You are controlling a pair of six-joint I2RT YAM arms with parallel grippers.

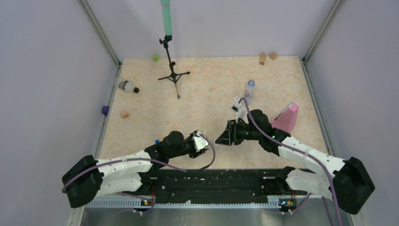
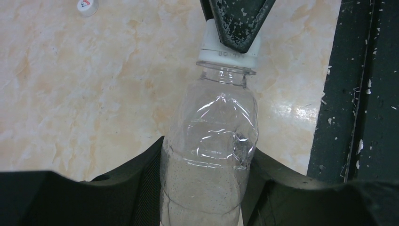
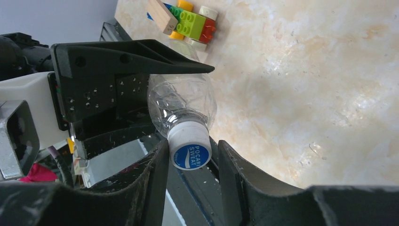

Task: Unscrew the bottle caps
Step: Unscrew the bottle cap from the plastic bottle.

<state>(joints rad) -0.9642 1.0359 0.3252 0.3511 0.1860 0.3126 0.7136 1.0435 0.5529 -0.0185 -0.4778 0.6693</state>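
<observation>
My left gripper (image 2: 207, 155) is shut on the body of a clear bottle (image 2: 211, 122) and holds it level, low over the table's near edge. Its white cap (image 3: 189, 143), with a blue printed top, sits between the fingers of my right gripper (image 3: 190, 153). The cap touches the left finger and a thin gap shows at the right finger. In the top view the two grippers (image 1: 203, 141) (image 1: 221, 139) meet nose to nose. A second bottle (image 1: 249, 92) with a blue cap stands mid-table. A third (image 1: 126, 86) with a black cap lies far left.
A loose white cap (image 2: 87, 5) lies on the table. A pink wedge (image 1: 287, 117) stands beside my right arm. A small tripod (image 1: 173, 75) is at the back. Small blocks (image 1: 105, 110) (image 1: 124, 113) (image 1: 262, 58) are scattered, and toy bricks (image 3: 188, 21) lie near.
</observation>
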